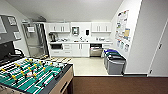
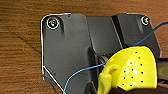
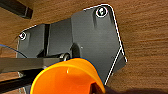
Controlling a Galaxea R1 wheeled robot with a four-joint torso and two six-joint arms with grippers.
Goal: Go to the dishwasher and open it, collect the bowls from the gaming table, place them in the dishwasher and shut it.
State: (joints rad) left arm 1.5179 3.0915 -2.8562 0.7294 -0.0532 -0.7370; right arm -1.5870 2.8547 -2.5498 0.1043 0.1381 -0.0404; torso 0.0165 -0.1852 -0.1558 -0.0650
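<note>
Though far off across the kitchen, already open by the look of it: dishwasher (image 1: 96, 50) under the white counter on the back wall, dark interior above its steel front. Too small and dim to tell whether anything lies inside.

Nearer the robot, two bowls in transit above wood-grain flooring. Close against the left wrist, a yellow bowl (image 2: 132, 71) dotted with small holes, nothing in it. Close against the right wrist, an orange bowl (image 3: 66, 77), likewise with nothing in it. Judged as carried, one per arm. Cannot tell the actual closure of the left gripper (image 2: 135, 91) or the right gripper (image 3: 117, 90), hidden beneath the bowls.

Judged as past the midpoint: opening apparently done, collecting at least partly done. Left to do: crossing the pale kitchen floor, loading the bowls, shutting the door. No telling from here whether another bowl waits elsewhere.

At lower left of the head view, a table-football table (image 1: 32, 75) with green field and yellow figures. Right of the dishwasher, along the side wall, grey bins (image 1: 113, 61) with differently coloured lids, lids down, contents hidden.
</note>
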